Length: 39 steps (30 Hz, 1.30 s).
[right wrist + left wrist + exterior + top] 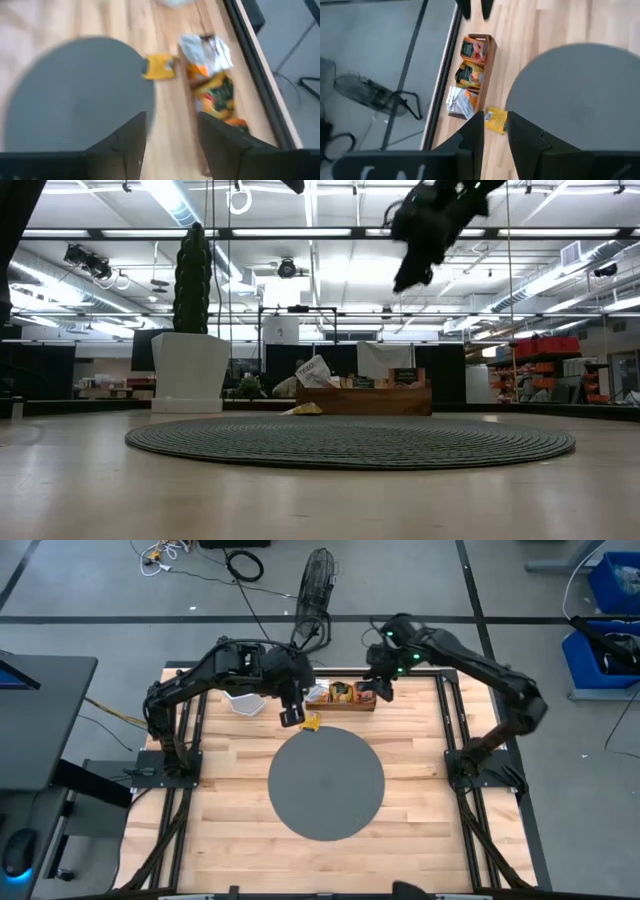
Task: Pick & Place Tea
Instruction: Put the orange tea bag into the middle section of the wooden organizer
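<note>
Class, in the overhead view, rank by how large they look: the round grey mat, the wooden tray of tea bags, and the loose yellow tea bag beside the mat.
1. Round grey mat, by far the largest.
2. Wooden tray, a small box at the table's far edge.
3. Yellow tea bag, smallest, lying at the mat's rim.

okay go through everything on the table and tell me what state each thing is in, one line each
Left gripper: empty, fingers slightly apart, above the yellow sachet.
Right gripper: open, empty, above the tray.
Wooden tray: holds several tea sachets.
Yellow tea sachet: lying flat on the table beside the grey mat's edge.
Grey round mat: bare.
</note>
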Motion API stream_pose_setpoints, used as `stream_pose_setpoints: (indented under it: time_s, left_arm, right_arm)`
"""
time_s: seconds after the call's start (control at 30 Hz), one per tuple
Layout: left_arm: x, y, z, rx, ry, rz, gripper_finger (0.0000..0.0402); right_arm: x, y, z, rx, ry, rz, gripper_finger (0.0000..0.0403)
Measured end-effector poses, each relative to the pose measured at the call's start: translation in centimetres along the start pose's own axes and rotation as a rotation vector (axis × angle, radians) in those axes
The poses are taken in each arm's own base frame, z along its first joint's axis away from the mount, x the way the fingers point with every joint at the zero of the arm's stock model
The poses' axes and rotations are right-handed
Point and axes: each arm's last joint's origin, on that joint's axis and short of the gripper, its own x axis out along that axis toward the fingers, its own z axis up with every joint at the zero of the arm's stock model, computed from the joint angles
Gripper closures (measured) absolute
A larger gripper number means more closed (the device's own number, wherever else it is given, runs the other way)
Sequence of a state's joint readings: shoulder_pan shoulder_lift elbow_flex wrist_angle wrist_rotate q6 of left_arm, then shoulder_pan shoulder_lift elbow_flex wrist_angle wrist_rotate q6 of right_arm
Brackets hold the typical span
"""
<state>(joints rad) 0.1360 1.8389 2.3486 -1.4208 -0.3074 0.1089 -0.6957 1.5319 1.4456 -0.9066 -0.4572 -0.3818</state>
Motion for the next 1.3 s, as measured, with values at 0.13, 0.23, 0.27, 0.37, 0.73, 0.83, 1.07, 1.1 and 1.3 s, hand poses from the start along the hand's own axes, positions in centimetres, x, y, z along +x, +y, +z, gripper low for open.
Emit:
stream_pose_setpoints:
  time_s: [0.13, 0.23, 0.27, 0.37, 0.73, 0.83, 1.07, 1.1, 1.3]
  left_arm:
    - [0.7, -0.5, -0.1, 0.128, 0.007, -0.127, 0.0314]
    - [2.8, -1.7, -0.8, 0.259, 0.068, -0.253, 0.0314]
    - [3.7, -2.1, -1.1, 0.292, 0.087, -0.29, 0.0314]
    - [7.2, -3.2, -2.6, 0.375, 0.175, -0.346, 0.0314]
    - [18.3, -4.2, -8.1, 0.514, 0.178, -0.337, 0.0314]
    - [19.9, -3.4, -9.2, 0.494, 0.153, -0.325, 0.0312]
    - [22.1, -1.4, -11.6, 0.529, 0.154, -0.311, 0.0265]
    - [22.3, -1.4, -12.0, 0.546, 0.158, -0.323, 0.0254]
    - [23.2, -1.1, -13.6, 0.667, 0.179, -0.325, 0.0201]
  right_arm:
    - [-2.6, 2.9, -0.2, 0.034, -0.09, 0.057, 0.0232]
    - [-3.4, 5.1, -1.0, 0.034, -0.145, 0.083, 0.0237]
    - [-3.4, 5.8, -1.5, 0.038, -0.164, 0.091, 0.0238]
    - [-2.9, 7.6, -3.2, 0.079, -0.206, 0.123, 0.0239]
    - [1.2, 11.6, -8.9, 0.237, -0.314, 0.165, 0.0239]
    - [2.1, 12.1, -9.6, 0.27, -0.319, 0.198, 0.0239]
    - [2.8, 13.3, -9.8, 0.271, -0.35, 0.192, 0.0238]
    - [2.8, 13.3, -9.8, 0.269, -0.355, 0.192, 0.0238]
    - [2.8, 13.3, -9.7, 0.28, -0.367, 0.181, 0.0238]
